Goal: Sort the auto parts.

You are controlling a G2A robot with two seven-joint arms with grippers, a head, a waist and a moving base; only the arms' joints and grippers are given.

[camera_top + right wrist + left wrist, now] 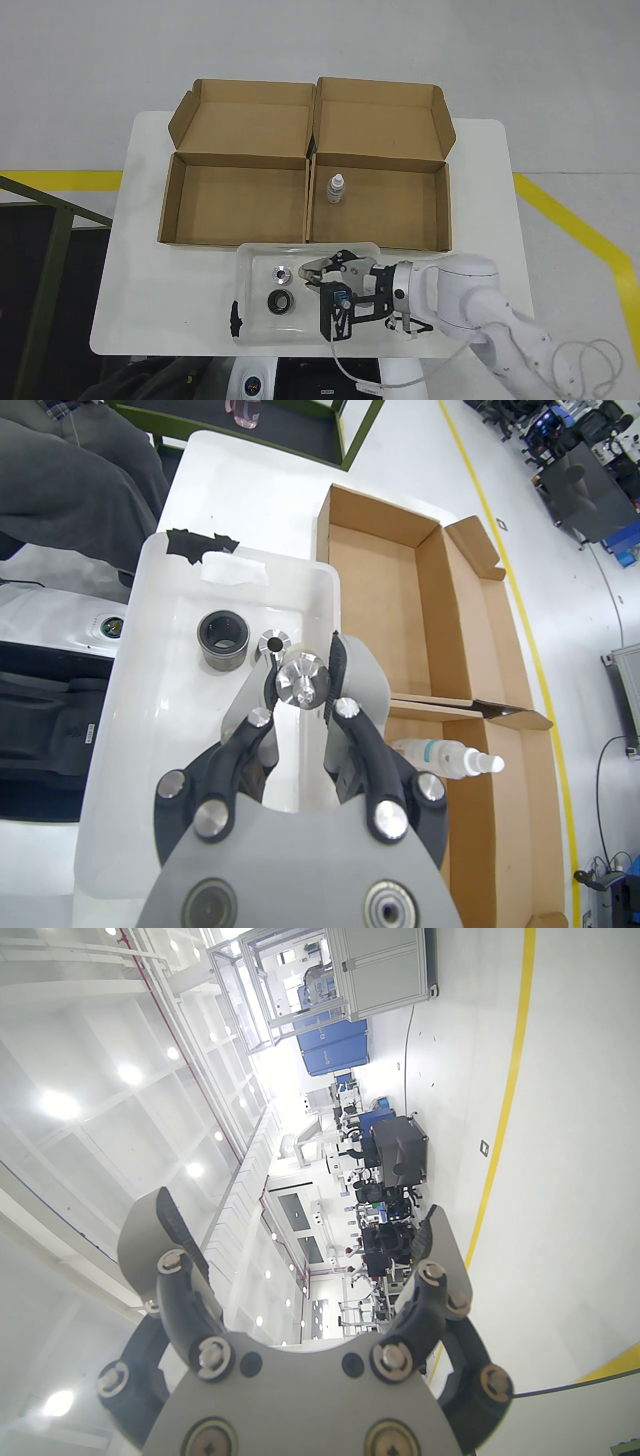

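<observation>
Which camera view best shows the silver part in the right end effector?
The right wrist view: the silver part sits close up, clamped in the right end effector over the white tray. The top view gives it small and largely covered. The left wrist view faces the hall past the open left end effector.

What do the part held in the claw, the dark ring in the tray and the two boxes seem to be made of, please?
Held part: likely machined steel or aluminium, bright mirror-like glints.
Dark ring: probably blackened metal, dull sheen; could be hard plastic.
Boxes: brown cardboard, matte, folded flaps.
</observation>
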